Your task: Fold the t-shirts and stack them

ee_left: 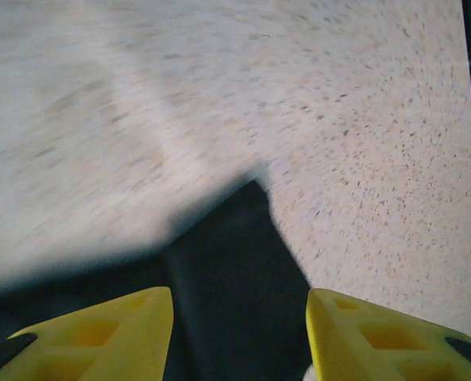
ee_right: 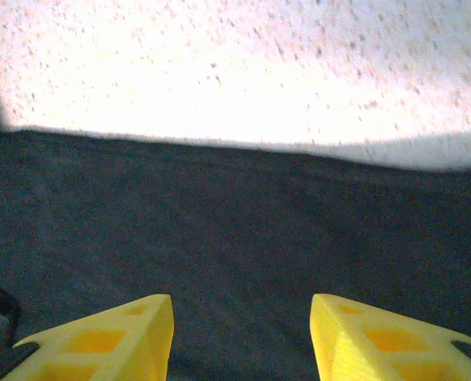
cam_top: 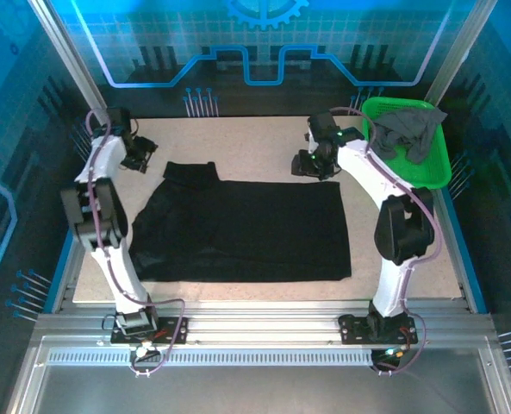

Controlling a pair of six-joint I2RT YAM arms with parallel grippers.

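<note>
Beige table [cam_top: 238,138]. Black t-shirt [cam_top: 238,228] spread flat mid-table. Green basket [cam_top: 440,168] far right, dark grey t-shirt [cam_top: 406,129] heaped inside. Left gripper [ee_left: 239,305] over far-left cloth corner, right gripper [ee_right: 241,313] over far edge; jaws of both apart, empty. Best bet: pinch 2 far corners in step, lift level, fold evenly.

We see the flat t-shirt [cam_top: 238,228] spread mid-way on the table [cam_top: 255,142]; behind it, rightward, the bunched t-shirt [cam_top: 408,131] lies in the basket [cam_top: 443,168]
</note>
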